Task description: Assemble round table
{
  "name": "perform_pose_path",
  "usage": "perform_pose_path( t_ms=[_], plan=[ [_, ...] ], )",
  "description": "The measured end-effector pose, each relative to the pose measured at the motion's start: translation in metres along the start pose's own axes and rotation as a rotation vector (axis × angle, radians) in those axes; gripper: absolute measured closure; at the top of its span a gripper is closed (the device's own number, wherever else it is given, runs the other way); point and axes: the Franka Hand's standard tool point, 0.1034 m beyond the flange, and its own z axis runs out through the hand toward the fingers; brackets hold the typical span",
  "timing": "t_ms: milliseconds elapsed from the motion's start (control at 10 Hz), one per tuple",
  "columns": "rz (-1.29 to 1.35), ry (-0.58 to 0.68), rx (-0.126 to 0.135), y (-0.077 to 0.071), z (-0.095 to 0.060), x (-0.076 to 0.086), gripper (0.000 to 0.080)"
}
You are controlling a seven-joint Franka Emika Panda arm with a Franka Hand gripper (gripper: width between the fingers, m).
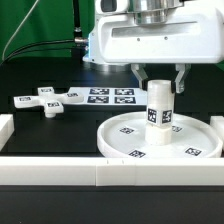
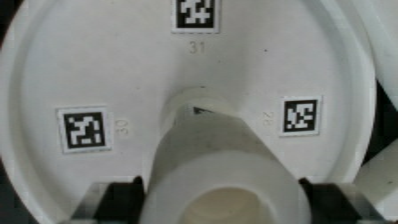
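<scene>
The large round disc lies flat at the exterior view's right. The short thick cylinder stands upright on the disc's central hub. My gripper comes straight down over it, one finger on each side of the cylinder's top, shut on it. In the wrist view the cylinder fills the space between the two dark pads of the gripper, with the tagged disc beneath. The cross-shaped piece lies flat on the table at the exterior view's left.
The marker board lies behind the disc, right of the cross-shaped piece. A long white rail runs along the front, and another rail stands at the left edge. Cables hang in the back.
</scene>
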Motion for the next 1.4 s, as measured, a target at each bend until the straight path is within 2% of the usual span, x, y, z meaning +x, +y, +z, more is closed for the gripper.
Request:
perform_pose_path(
  t_ms=[500, 1000, 1300, 1400],
  plan=[
    [0.256, -0.015, 0.016, -0.0010, 0.0002, -0.0011, 0.0389],
    [0.803, -0.086, 0.075, -0.0011, 0.0018, 0.0001, 0.0389],
    [0.941, -0.103, 0.077, -0.0014, 0.0021, 0.0000, 0.0389],
    [0.927, -0.102, 0.077, -0.0017, 0.0022, -0.0004, 0.0336]
  ],
)
